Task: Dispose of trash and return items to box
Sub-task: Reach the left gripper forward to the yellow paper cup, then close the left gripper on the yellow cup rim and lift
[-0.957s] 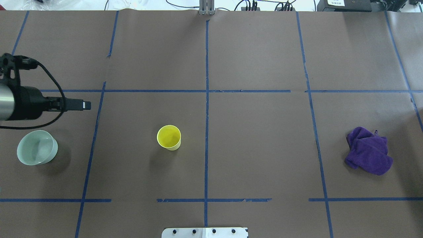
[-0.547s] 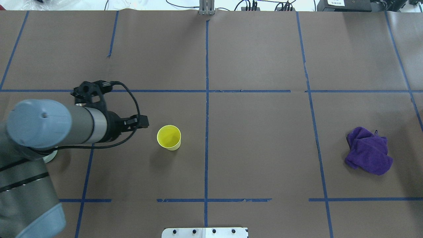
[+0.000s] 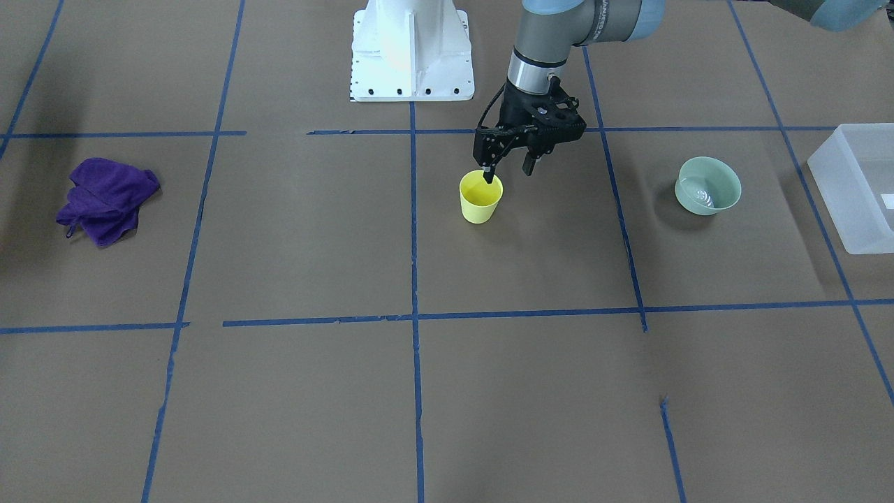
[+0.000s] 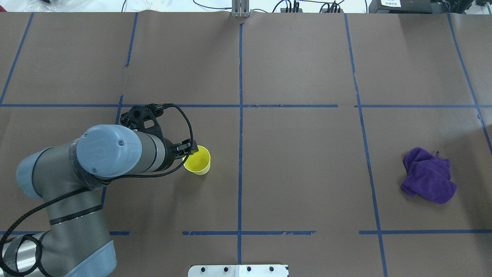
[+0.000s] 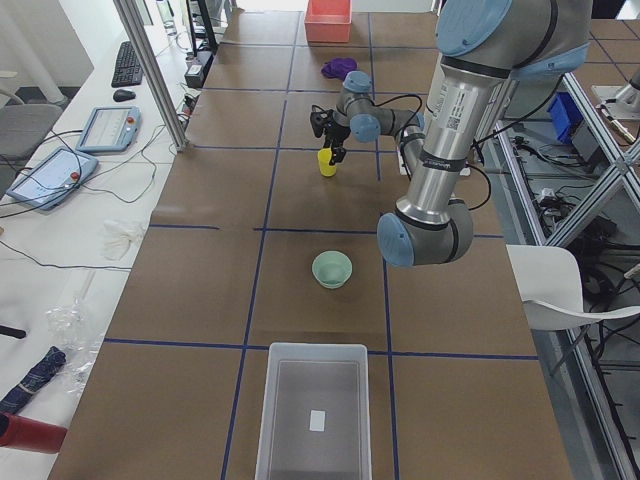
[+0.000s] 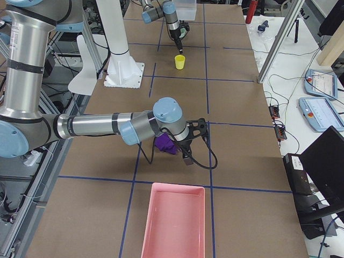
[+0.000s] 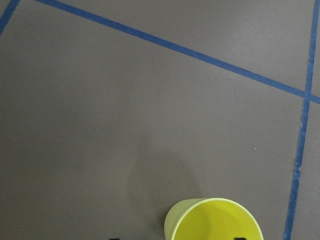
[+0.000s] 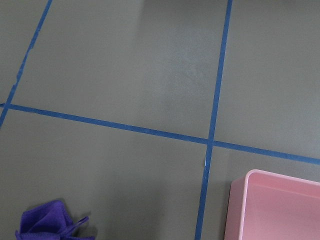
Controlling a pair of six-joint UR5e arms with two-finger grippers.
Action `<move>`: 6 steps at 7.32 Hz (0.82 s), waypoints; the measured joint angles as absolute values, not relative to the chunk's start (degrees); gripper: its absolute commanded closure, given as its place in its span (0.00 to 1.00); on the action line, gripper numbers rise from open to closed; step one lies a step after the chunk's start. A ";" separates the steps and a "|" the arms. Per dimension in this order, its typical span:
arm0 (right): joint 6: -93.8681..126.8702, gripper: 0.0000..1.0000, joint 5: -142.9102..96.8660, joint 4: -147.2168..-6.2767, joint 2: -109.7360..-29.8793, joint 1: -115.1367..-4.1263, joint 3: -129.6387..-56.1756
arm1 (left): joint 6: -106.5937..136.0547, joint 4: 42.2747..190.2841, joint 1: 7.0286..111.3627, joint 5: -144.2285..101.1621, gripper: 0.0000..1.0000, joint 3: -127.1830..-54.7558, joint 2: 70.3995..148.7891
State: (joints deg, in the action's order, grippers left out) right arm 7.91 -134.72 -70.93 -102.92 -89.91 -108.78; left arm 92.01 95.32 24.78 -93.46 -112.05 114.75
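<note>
The yellow cup (image 4: 199, 161) stands upright near the table's middle; it also shows in the front view (image 3: 480, 198) and the left wrist view (image 7: 215, 222). My left gripper (image 3: 508, 173) is open and points down at the cup's rim: one fingertip (image 3: 489, 179) is inside the rim, the other is outside it. The mint-green bowl (image 3: 707, 184) stands apart on the robot's left, and my arm hides it in the overhead view. The translucent box (image 3: 858, 183) stands beyond the bowl at the table's end. My right gripper (image 6: 188, 157) hovers by the purple cloth; I cannot tell whether it is open or shut.
A crumpled purple cloth (image 4: 428, 181) lies on the robot's right side of the table. A pink tray (image 6: 172, 221) stands at that end of the table. Blue tape lines cross the brown table cover. The white robot base (image 3: 411, 49) stands at the table's near edge.
My left arm has swung in from the table's left edge to the yellow cup, and its gripper is now at the cup's rim. The arm now hides the bowl in the overhead view.
</note>
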 measured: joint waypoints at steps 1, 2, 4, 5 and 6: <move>7.91 0.00 -134.68 -70.93 -102.92 -89.91 -108.75 | 92.18 95.93 24.35 -93.02 0.48 -110.40 115.01; 7.91 0.00 -134.66 -70.93 -102.92 -89.91 -108.74 | 92.27 96.24 23.84 -92.43 0.99 -109.14 115.33; 7.89 0.00 -134.59 -70.93 -102.92 -89.91 -108.72 | 92.54 96.40 23.23 -91.97 1.00 -108.76 115.59; 7.85 0.00 -134.57 -70.93 -102.92 -89.91 -108.72 | 92.11 96.37 23.23 -91.92 1.00 -109.54 115.52; 7.84 0.00 -134.56 -70.93 -102.92 -89.91 -108.72 | 90.14 96.17 23.65 -92.00 1.00 -111.48 115.26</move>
State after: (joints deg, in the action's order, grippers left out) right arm 7.84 -134.56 -70.93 -102.92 -89.91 -108.72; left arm 90.14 96.17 23.65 -92.00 -111.48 115.26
